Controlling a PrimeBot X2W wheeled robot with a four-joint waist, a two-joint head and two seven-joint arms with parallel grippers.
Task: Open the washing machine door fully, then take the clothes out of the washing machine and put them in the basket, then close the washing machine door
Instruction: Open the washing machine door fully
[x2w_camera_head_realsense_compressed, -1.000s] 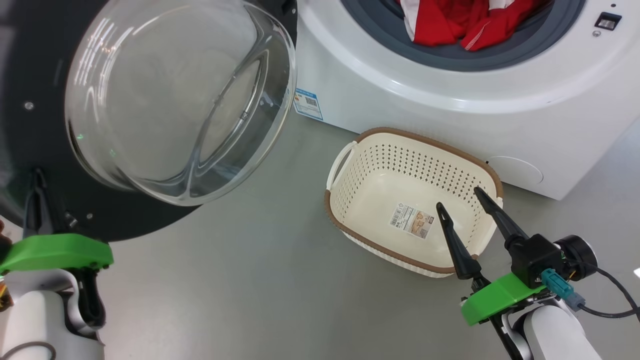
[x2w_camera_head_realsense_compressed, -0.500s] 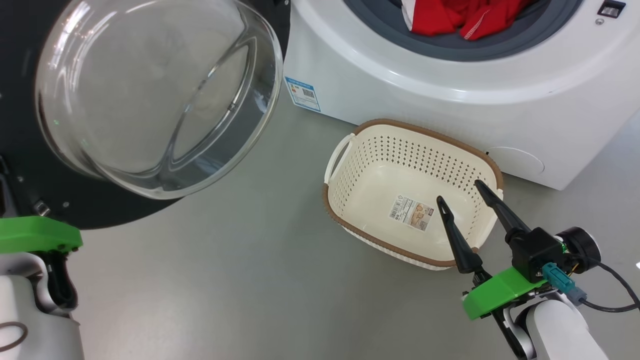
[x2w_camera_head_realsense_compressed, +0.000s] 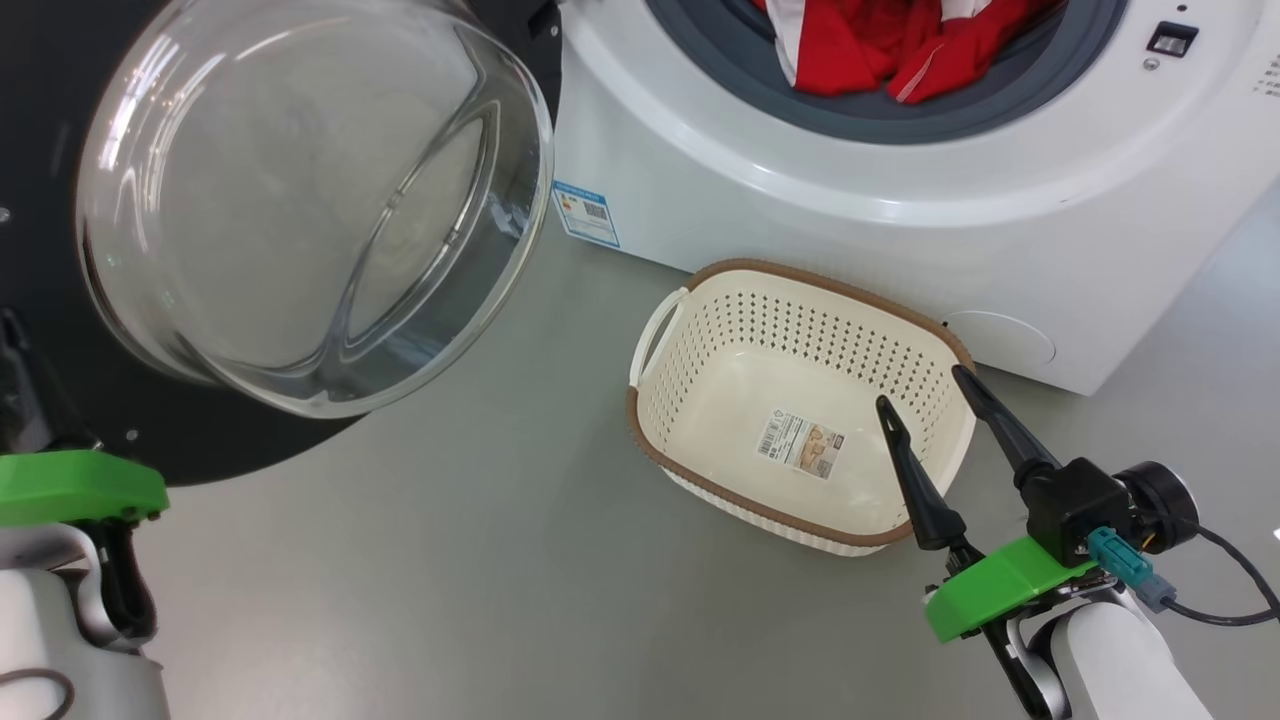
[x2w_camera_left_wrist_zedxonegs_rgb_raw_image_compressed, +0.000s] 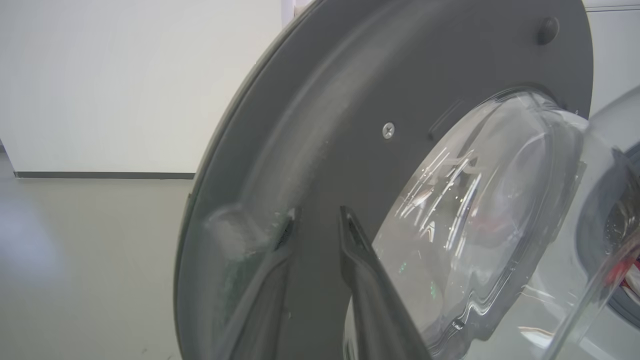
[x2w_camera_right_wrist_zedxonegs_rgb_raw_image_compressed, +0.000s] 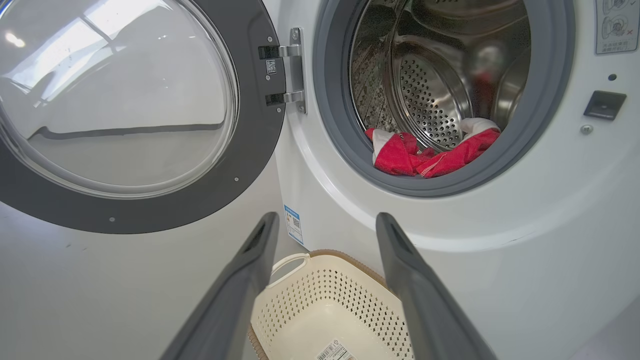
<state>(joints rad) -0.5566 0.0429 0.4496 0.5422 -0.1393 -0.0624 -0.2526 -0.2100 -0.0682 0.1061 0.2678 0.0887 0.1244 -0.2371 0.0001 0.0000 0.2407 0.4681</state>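
Dark fingers of the right gripper (x2w_camera_head_realsense_compressed: 919, 385) are spread wide, empty, above the basket (x2w_camera_head_realsense_compressed: 780, 320), set just before the washing machine (x2w_camera_head_realsense_compressed: 800, 200). The inner face of the washing machine door (x2w_camera_left_wrist_zedxonegs_rgb_raw_image_compressed: 350, 75) is behind the fingers of the left gripper (x2w_camera_left_wrist_zedxonegs_rgb_raw_image_compressed: 317, 217); it is slightly open and empty. The clothes (x2w_camera_head_realsense_compressed: 860, 50) are heaped in the drum (x2w_camera_right_wrist_zedxonegs_rgb_raw_image_compressed: 430, 100).

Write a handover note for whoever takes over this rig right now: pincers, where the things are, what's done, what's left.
Left pincer: fingers slightly parted in front of the inner face of the door; empty.
Right pincer: open, empty, by the basket.
Door swung wide open. Clothes lie in the drum of the washing machine. Basket holds no clothes, on the floor before the machine.
Done: door opened. Left: clothes into basket, close door.
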